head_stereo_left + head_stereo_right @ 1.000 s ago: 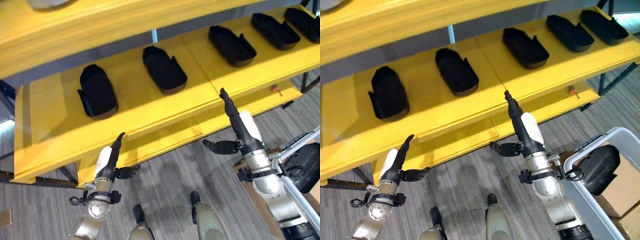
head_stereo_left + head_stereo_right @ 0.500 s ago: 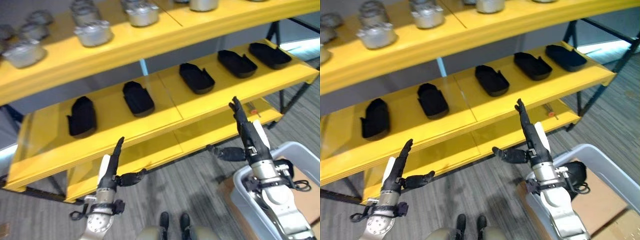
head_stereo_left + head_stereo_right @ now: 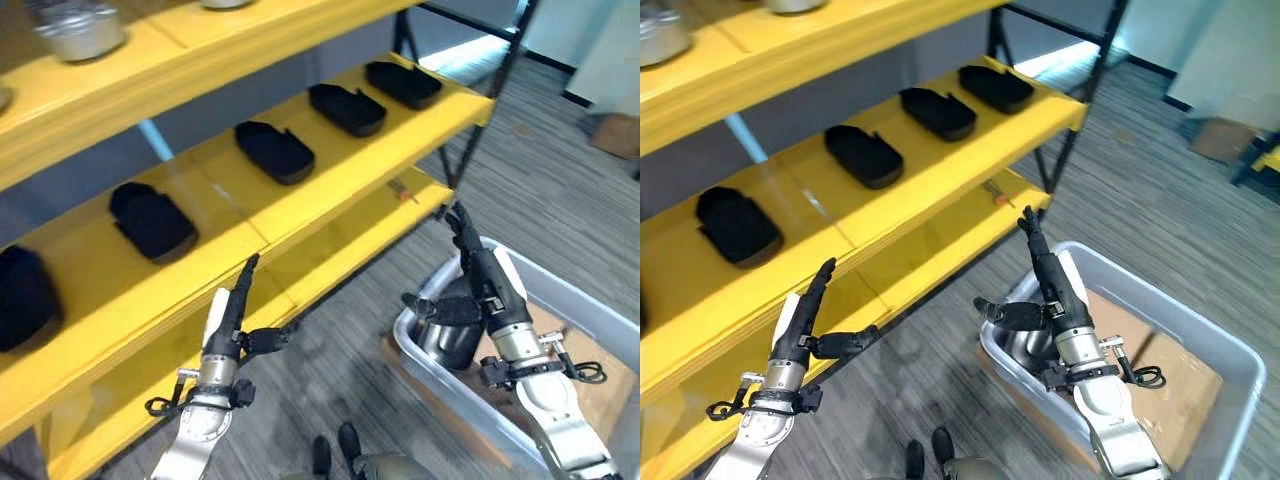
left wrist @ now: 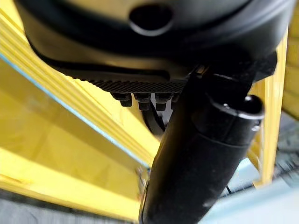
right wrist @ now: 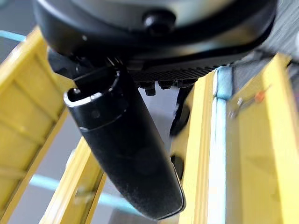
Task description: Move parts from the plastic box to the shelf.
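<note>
Both hands are held up with straight, open fingers and nothing is carried. The left hand (image 3: pixel 228 318) is seen at about 7 o'clock in the left eye view, before the edge of the yellow shelf (image 3: pixel 330 185); the right hand (image 3: pixel 480 285) is seen at about 4 o'clock, above the plastic box (image 3: pixel 1200 345) on the floor. Five dark parts (image 3: pixel 275 152) are seen laid in a row along the middle shelf, well apart from each other. In the box, just beside the right thumb, a rounded black part (image 3: pixel 445 340) is seen resting against the near wall. The step in hand is judged to be a reach into the box for a further part. It would be done well if the right hand were lowered over the part with the fingers kept open until they lie on both sides of it, the box wall being avoided. The part should then be lifted straight clear of the rim before it is swung toward 11 o'clock, where a free stretch of shelf should be chosen.
</note>
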`<state>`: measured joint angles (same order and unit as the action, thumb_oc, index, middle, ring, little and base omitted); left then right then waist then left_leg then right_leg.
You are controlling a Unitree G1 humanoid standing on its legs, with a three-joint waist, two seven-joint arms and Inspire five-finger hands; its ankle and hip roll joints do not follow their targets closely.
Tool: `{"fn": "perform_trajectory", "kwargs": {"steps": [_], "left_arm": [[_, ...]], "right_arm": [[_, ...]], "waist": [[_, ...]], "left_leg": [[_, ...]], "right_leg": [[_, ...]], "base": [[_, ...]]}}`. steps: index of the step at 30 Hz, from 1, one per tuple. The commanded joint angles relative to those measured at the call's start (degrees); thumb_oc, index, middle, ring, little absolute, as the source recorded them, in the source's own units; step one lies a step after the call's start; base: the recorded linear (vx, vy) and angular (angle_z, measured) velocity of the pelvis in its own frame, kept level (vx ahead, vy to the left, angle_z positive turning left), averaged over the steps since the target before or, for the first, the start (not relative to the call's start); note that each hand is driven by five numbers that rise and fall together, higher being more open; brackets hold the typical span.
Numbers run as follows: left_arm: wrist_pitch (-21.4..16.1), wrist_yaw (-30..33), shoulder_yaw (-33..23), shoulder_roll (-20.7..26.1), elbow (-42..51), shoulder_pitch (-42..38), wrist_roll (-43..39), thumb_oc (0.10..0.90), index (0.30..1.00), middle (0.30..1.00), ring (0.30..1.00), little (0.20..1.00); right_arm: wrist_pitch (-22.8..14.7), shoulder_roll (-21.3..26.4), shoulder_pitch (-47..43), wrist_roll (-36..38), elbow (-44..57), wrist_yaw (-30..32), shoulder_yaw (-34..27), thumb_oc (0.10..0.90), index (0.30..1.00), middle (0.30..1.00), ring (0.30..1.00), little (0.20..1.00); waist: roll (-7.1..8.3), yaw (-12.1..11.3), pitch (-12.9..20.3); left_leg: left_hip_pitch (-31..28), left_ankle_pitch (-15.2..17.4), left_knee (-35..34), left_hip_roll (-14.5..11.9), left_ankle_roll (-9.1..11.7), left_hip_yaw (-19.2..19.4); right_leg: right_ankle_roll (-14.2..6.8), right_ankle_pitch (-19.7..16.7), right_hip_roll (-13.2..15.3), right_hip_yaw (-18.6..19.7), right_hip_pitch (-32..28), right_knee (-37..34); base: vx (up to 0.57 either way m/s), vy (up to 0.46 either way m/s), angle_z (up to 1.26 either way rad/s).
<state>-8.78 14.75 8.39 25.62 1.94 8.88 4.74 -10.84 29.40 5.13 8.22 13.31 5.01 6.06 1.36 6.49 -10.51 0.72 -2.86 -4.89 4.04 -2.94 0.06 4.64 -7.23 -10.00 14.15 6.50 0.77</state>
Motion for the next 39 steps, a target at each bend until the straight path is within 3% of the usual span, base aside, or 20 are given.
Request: {"fn": "perform_trajectory", "kwargs": {"steps": [1,2,3,4,6,7,8,10,13,15,22,24,25,28,31,33,35,37,38,39], "left_arm": [[-4.75,2.93,-2.70,1.85,2.45,-2.77,-1.10,0.900,1.000,1.000,1.000,1.000],[-4.63,3.81,-3.18,2.24,2.86,-3.48,-1.29,0.900,1.000,1.000,1.000,1.000],[-4.78,4.84,-4.01,2.88,3.71,-3.88,-1.81,0.900,1.000,1.000,1.000,1.000],[-4.76,4.84,-4.10,2.90,3.75,-3.87,-1.81,0.900,1.000,1.000,1.000,1.000],[-4.65,4.86,-4.19,3.12,4.13,-2.81,-1.38,0.900,1.000,1.000,1.000,1.000],[-4.70,4.89,-4.47,3.10,4.12,-2.71,-1.30,0.900,1.000,1.000,1.000,1.000],[-4.48,5.08,-5.49,3.38,4.21,-1.98,-0.88,0.900,1.000,1.000,1.000,1.000],[-4.41,5.30,-6.37,3.69,4.46,-1.68,-0.59,0.900,1.000,1.000,1.000,1.000],[-4.14,5.34,-7.10,3.83,4.56,-1.68,-0.40,0.900,1.000,1.000,1.000,1.000],[-3.70,4.93,-6.74,2.91,3.25,-1.93,0.41,0.900,1.000,1.000,1.000,1.000],[-4.22,3.47,-5.06,1.42,2.76,-2.49,-1.64,0.900,1.000,1.000,1.000,1.000],[-4.24,3.07,-4.76,1.25,2.47,-2.47,-1.74,0.900,1.000,1.000,1.000,1.000],[-4.37,2.71,-4.71,0.98,2.65,-2.13,-2.27,0.900,1.000,1.000,1.000,1.000],[-4.53,3.00,-4.12,0.68,2.49,-2.40,-3.20,0.900,1.000,1.000,1.000,1.000],[-4.24,2.26,-4.37,0.48,3.07,-0.72,-3.58,0.900,1.000,1.000,1.000,1.000],[-4.23,2.48,-4.41,0.42,3.04,-0.21,-3.31,0.900,1.000,1.000,1.000,1.000],[-4.33,3.02,-4.78,0.33,2.68,-0.07,-3.10,0.900,1.000,1.000,1.000,1.000],[-4.37,3.16,-4.64,0.11,2.27,-0.08,-2.88,0.900,1.000,1.000,1.000,1.000],[-4.74,2.93,-4.93,-0.29,2.28,1.07,-2.64,0.900,1.000,1.000,1.000,1.000],[-4.76,2.71,-4.74,-0.23,2.36,0.79,-2.75,0.900,1.000,1.000,1.000,1.000]], "right_arm": [[-5.60,-1.11,-5.40,1.04,4.08,1.45,-0.71,0.900,1.000,1.000,1.000,1.000],[-5.54,-1.47,-7.55,0.57,3.91,1.88,0.57,0.900,1.000,1.000,1.000,1.000],[-5.46,-2.72,-11.51,-1.03,2.77,3.27,2.79,0.900,1.000,1.000,1.000,1.000],[-5.50,-2.77,-11.66,-1.09,2.66,3.34,2.88,0.900,1.000,1.000,1.000,1.000],[-4.93,-3.85,-13.56,-1.59,1.75,3.75,4.25,0.900,1.000,1.000,1.000,1.000],[-4.88,-3.98,-13.93,-1.72,1.55,3.87,4.59,0.900,1.000,1.000,1.000,1.000],[-4.20,-4.14,-14.79,-2.58,1.34,3.91,4.92,0.900,1.000,1.000,1.000,1.000],[-3.69,-4.37,-15.86,-2.96,1.00,4.48,4.95,0.900,1.000,1.000,1.000,1.000],[-3.48,-4.50,-15.60,-3.00,1.38,4.31,4.65,0.900,1.000,1.000,1.000,1.000],[-3.26,-4.23,-14.47,-2.89,1.31,3.88,4.35,0.900,1.000,1.000,1.000,1.000],[-3.90,-2.22,-10.64,-1.30,3.17,4.41,1.19,0.900,1.000,1.000,1.000,1.000],[-4.30,-1.70,-9.39,-0.98,3.92,4.42,0.36,0.900,1.000,1.000,1.000,1.000],[-4.45,-1.01,-8.63,-0.57,4.46,4.28,0.10,0.900,1.000,1.000,1.000,1.000],[-4.59,0.22,-9.59,-0.26,4.69,4.36,0.27,0.900,1.000,1.000,1.000,1.000],[-4.70,0.91,-9.83,-0.72,4.17,4.78,-0.50,0.900,1.000,1.000,1.000,1.000],[-4.88,1.19,-9.98,-0.99,3.52,5.47,-0.69,0.900,1.000,1.000,1.000,1.000],[-4.80,1.84,-11.23,-1.96,2.64,6.24,-0.45,0.900,1.000,1.000,1.000,1.000],[-4.73,2.11,-11.81,-2.51,2.03,6.58,-0.23,0.900,1.000,1.000,1.000,1.000],[-4.57,2.02,-11.52,-3.77,2.18,6.13,-0.09,0.900,1.000,1.000,1.000,1.000],[-4.03,1.91,-11.66,-5.17,1.90,5.82,0.00,0.900,1.000,1.000,1.000,1.000]], "waist": [[0.45,-0.97,3.07],[0.40,-2.84,2.20],[-0.53,-6.03,1.28],[-0.48,-5.76,1.19],[-1.15,-5.62,1.06],[-1.07,-5.66,0.76],[-0.74,-5.77,-0.01],[0.18,-5.97,0.17],[1.39,-6.24,0.67],[2.90,-5.90,2.07],[1.57,-3.47,3.00],[1.19,-2.96,2.70],[1.03,-3.05,1.68],[2.14,-4.52,-0.96],[3.28,-5.11,-0.94],[3.40,-5.42,-0.74],[2.51,-6.12,-0.63],[1.74,-6.22,-0.58],[0.63,-6.30,-0.10],[0.68,-6.55,0.03]], "left_leg": [[1.68,1.58,2.11,-0.26,-1.24,4.34],[2.19,2.47,3.00,-1.56,-1.17,6.90],[2.26,2.86,3.40,-4.66,-0.13,11.62],[2.33,2.62,3.36,-4.62,-0.14,11.44],[-0.01,3.65,2.61,-6.72,0.73,13.88],[-0.44,3.59,2.31,-6.65,0.69,14.22],[-1.43,3.39,2.25,-7.04,0.74,15.84],[-2.64,3.80,1.44,-6.66,1.08,16.95],[-3.89,4.94,1.76,-6.60,1.76,18.18],[-4.88,5.86,3.13,-7.58,2.97,18.16],[-4.15,4.86,5.61,-12.01,6.23,17.40],[-2.75,3.91,9.51,-13.95,7.56,17.26],[0.61,1.40,17.29,-15.67,9.02,15.48],[6.48,-0.70,28.68,-12.78,9.31,7.88],[7.65,0.57,17.90,-14.58,7.86,5.34],[8.60,-2.97,10.15,-17.83,8.57,3.59],[8.94,-7.56,3.75,-19.98,10.49,0.26],[8.05,-8.57,1.97,-20.34,11.26,0.92],[5.78,-6.71,1.35,-19.73,11.21,2.09],[5.45,-5.67,2.33,-18.74,10.77,2.85]], "right_leg": [[-10.65,0.11,5.35,1.05,1.47,0.51],[-10.83,0.96,7.24,-5.75,3.61,3.65],[-10.55,3.14,15.91,-23.92,3.58,5.44],[-10.49,2.96,15.97,-24.17,3.48,5.26],[-11.49,2.15,20.42,-28.37,3.54,5.76],[-11.65,2.04,20.45,-28.04,3.53,5.98],[-12.54,-1.25,24.18,-28.10,4.34,5.14],[-14.46,-4.86,27.04,-29.04,4.34,2.77],[-15.14,-5.39,27.95,-32.61,2.32,0.34],[-15.28,-4.77,25.85,-32.75,0.30,-2.20],[-13.37,-2.28,22.72,-34.20,-2.03,-3.19],[-12.09,-0.60,21.56,-34.48,-2.72,-3.08],[-10.26,0.96,19.92,-34.53,-4.05,-3.68],[-8.44,2.29,19.34,-33.53,-4.71,-3.06],[-9.81,2.18,19.71,-32.56,-4.78,-3.92],[-10.93,2.04,20.25,-31.17,-4.99,-4.40],[-11.96,2.21,20.39,-29.27,-5.43,-5.22],[-12.35,2.10,20.47,-28.93,-5.87,-5.52],[-12.71,1.92,20.79,-27.54,-6.39,-5.53],[-13.19,1.05,21.81,-27.07,-6.48,-5.48]], "base": [[-0.14,-0.042,-0.73],[-0.18,-0.110,-1.47],[-0.15,-0.096,-2.05],[-0.01,-0.091,-2.75],[0.06,-0.045,-1.59],[-0.03,-0.088,-0.49],[0.00,-0.112,-0.44],[0.05,-0.145,-0.53],[0.11,-0.139,-0.20],[0.20,-0.281,-0.05],[0.13,-0.219,-0.02],[0.08,-0.218,0.21],[0.05,-0.215,0.18],[0.02,-0.153,0.04],[0.10,0.038,-0.02],[0.15,0.189,0.09],[0.13,0.201,0.00],[0.12,0.216,-0.37],[0.20,0.402,-0.85],[0.22,0.407,-1.09]]}}
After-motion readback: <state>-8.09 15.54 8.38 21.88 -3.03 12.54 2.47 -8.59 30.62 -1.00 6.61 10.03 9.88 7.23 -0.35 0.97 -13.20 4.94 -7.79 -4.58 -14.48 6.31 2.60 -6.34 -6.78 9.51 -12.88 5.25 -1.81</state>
